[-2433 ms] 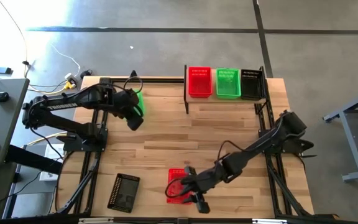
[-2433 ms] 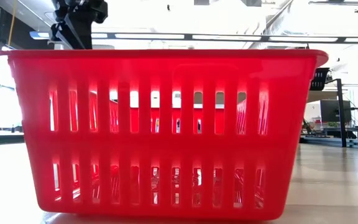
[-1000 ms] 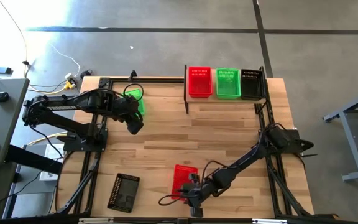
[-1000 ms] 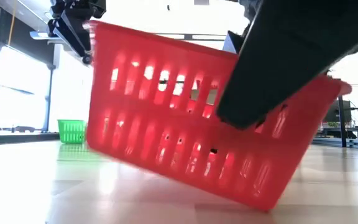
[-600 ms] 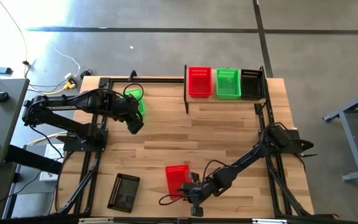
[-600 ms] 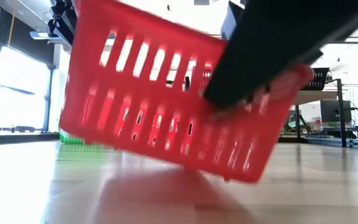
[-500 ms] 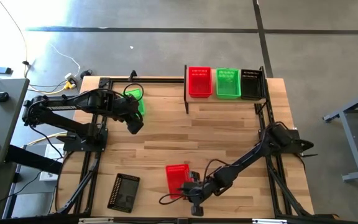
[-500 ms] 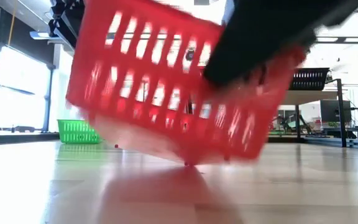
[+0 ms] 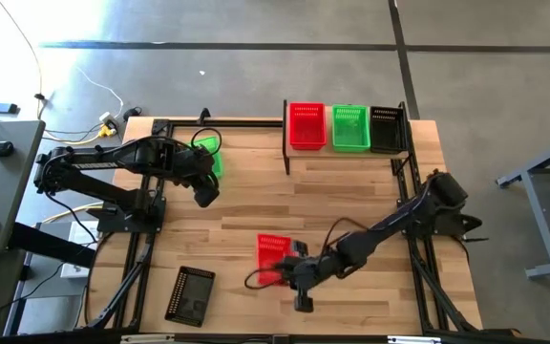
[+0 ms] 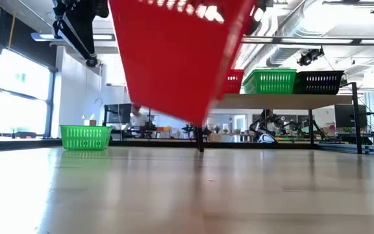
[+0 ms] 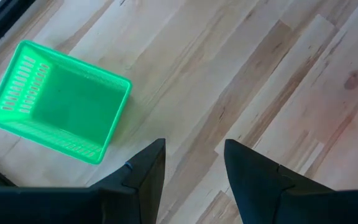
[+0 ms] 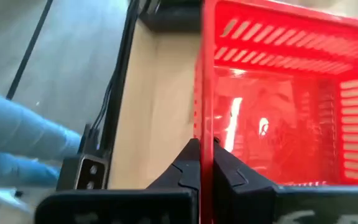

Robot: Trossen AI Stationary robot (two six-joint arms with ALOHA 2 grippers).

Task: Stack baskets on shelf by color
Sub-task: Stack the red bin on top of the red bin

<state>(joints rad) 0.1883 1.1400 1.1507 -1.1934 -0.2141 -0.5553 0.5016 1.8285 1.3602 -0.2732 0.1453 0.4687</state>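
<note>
A red basket (image 9: 274, 254) hangs over the table's near middle with my right gripper (image 12: 202, 163) shut on it. In the low view the red basket (image 10: 180, 52) is up off the table. The shelf (image 9: 347, 150) at the far right carries a red basket (image 9: 306, 124), a green basket (image 9: 350, 127) and a black basket (image 9: 386, 129) side by side. My left gripper (image 11: 191, 168) hovers open above bare wood, next to a green basket (image 11: 58, 102) resting on its base at the far left. My right gripper holds the red basket by the rim of one side wall (image 12: 202, 118), one finger inside and one outside. In the high view it stands at the basket's right near side. The basket is lifted clear of the table and tilted.
A black basket (image 9: 191, 294) lies at the near left of the table. Bare wood stretches between the two arms and in front of the shelf. Black frame rails run along the table's left and right sides.
My right gripper is lower and has gone toward the far edge with the red basket. The basket was flat on its base on the table; it now hangs clear of it.
</note>
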